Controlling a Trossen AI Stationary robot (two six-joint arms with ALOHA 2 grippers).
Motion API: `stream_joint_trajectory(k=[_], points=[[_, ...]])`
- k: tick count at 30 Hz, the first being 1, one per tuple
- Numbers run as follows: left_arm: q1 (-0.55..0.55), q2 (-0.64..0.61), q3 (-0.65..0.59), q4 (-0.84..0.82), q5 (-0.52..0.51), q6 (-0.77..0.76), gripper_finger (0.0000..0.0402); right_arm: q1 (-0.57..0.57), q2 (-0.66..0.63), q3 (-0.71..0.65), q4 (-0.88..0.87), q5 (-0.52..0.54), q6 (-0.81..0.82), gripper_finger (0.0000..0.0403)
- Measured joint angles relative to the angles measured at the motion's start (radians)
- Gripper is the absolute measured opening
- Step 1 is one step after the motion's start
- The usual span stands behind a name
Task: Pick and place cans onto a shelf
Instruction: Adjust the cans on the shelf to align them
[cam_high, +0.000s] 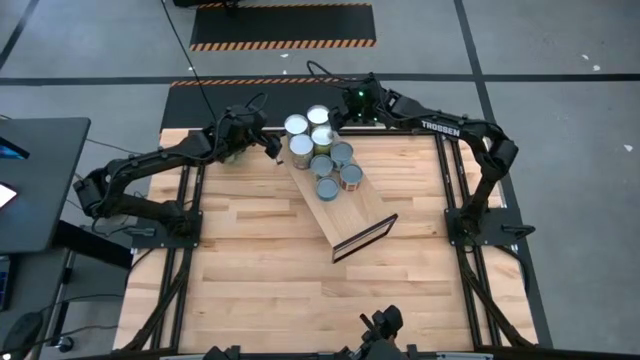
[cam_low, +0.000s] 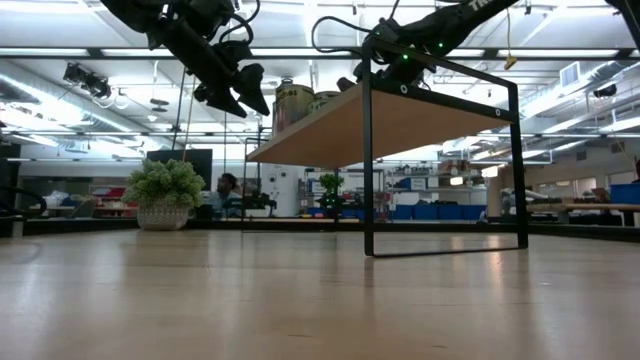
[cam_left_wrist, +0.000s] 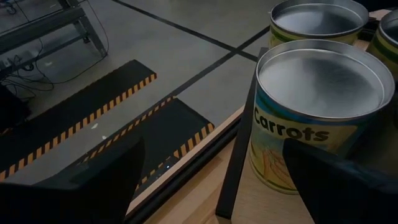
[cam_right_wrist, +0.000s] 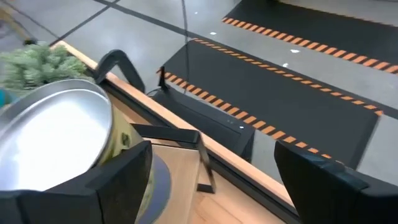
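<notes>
Carrots can (cam_left_wrist: 317, 118) sits just ahead of the left hand (cam_high: 272, 147), open and empty; right hand (cam_high: 345, 108) likewise spread.

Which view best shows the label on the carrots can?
The left wrist view: the carrots can fills it, label readable. The high view shows mostly can tops on the shelf; the low view only can sides, labels unreadable; the right wrist view shows one can, label unseen.

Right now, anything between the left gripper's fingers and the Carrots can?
Nothing. In the left wrist view the left gripper is open, with the Carrots can just ahead on the shelf; only the shelf's dark edge lies between.
</notes>
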Motion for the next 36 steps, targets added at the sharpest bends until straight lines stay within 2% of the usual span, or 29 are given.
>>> stream_joint_trajectory(k=[17, 36], points=[[0.0, -0.001, 0.001, -0.011, 0.0, 0.01, 0.0389, -0.009, 0.0, 0.0, 0.054, -0.131, -0.022, 0.0345], [0.0, -0.079, 0.002, -0.128, -0.029, 0.054, 0.0389, -0.008, 0.001, 0.0, 0.052, -0.149, -0.025, 0.0345]])
